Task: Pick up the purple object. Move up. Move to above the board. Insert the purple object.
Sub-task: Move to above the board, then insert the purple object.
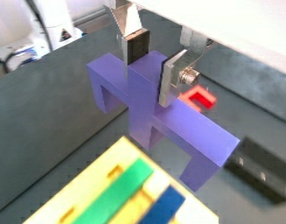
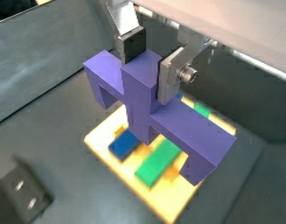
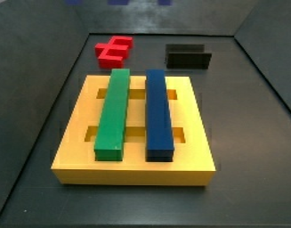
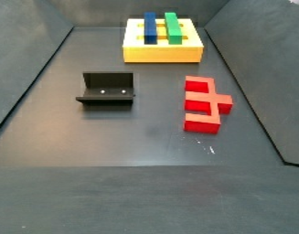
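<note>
Right now I see the gripper (image 1: 156, 59) pinching the purple object (image 1: 156, 118) by its upright stem, silver fingers (image 2: 174, 72) on either side, in both wrist views. It hangs above the counter (image 2: 45, 114), over the board (image 2: 169, 188).

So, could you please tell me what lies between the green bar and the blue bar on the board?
Nothing: in a side view, only a bare strip of the board separates the green bar from the blue bar. The gripper holds the purple object above the board.
</note>
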### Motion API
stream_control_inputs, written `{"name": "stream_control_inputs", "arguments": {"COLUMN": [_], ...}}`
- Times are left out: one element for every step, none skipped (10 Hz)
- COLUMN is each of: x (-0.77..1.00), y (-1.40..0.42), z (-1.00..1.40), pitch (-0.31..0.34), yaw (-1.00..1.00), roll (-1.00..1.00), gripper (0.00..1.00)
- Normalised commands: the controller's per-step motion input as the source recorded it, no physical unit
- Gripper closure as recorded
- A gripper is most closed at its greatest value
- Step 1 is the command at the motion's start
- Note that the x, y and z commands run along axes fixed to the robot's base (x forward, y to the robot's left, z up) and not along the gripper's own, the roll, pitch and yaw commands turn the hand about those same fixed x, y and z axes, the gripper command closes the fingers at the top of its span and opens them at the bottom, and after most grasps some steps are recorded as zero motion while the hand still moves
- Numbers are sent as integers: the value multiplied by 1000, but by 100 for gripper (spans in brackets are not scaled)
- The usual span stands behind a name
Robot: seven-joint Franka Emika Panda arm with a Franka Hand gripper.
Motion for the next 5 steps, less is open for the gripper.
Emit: {"name": "stream_control_inputs", "arguments": {"x": [593,280,138,0,0], "y": [-736,-399,-204,0,-17], "z": [214,118,62,-20,-186], "pitch": [232,114,53,0,-31], "yaw": [4,12,12,0,0], "roll": [24,61,61,-10,0], "gripper": [100,100,100,100,100]}}
